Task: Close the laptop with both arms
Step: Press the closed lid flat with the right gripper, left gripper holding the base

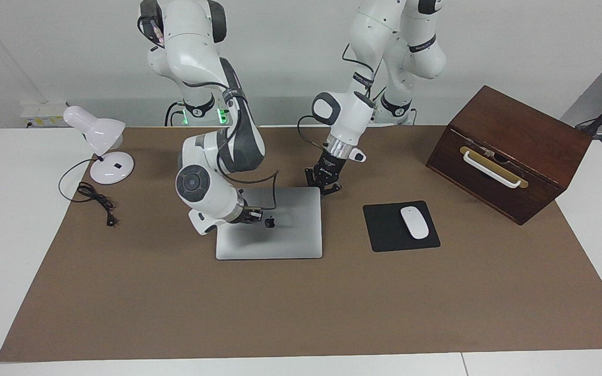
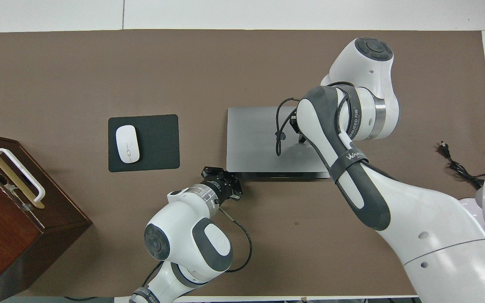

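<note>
**Lid nearly down, both grippers closed and empty**

Nearest the robots, the left gripper (image 1: 323,188) hangs just over the laptop's front-edge corner toward the left arm's end of the table, fingertips together and holding nothing. The left arm slopes down from its base with the wrist tipped toward the laptop (image 1: 280,235); that corner is a likely place to steady the base as the lid comes down, though contact cannot be confirmed here.

Next out, the laptop lies flat on the brown mat (image 1: 301,313), mid-table, its silver lid facing up with the dark logo showing. The lid looks slightly open still, so the task is not yet done. The right gripper (image 1: 257,215) sits low over the lid just beside the logo, fingers pinched shut on nothing, which suits pressing the lid flat rather than grasping it. The right arm folds sharply, its elbow swung out past the laptop and the wrist lying nearly level across the lid.

Farther from the robots, the black mouse pad (image 1: 384,230) with its white mouse (image 1: 415,222) rests beside the laptop, untouched.
</note>
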You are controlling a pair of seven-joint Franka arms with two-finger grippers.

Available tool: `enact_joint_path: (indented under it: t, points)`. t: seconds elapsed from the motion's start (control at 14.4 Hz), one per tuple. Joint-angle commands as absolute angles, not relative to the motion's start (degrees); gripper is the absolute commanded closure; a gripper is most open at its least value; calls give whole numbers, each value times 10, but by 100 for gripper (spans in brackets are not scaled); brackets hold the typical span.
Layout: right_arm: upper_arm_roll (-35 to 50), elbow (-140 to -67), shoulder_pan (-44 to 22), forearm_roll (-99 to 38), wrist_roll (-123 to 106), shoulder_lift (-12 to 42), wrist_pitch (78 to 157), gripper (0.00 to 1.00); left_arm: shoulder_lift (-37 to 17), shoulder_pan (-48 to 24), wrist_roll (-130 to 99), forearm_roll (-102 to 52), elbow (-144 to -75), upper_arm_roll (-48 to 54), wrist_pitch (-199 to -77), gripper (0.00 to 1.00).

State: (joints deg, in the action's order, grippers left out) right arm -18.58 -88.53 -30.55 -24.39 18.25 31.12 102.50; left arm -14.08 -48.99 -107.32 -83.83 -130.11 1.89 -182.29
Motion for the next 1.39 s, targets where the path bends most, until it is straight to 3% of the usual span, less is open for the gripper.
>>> enact_joint_path:
  t: [0.0,1.32]
  points:
    - [-185,-926,-309,-234,170,285,1044,100,-130,-498,-1063,-849,-1325,15,-1827,100]
    - [-185,-960,-313,-234,169,275,1073,100,-130,-497,-1063,-850,-1325,15,-1827,100]
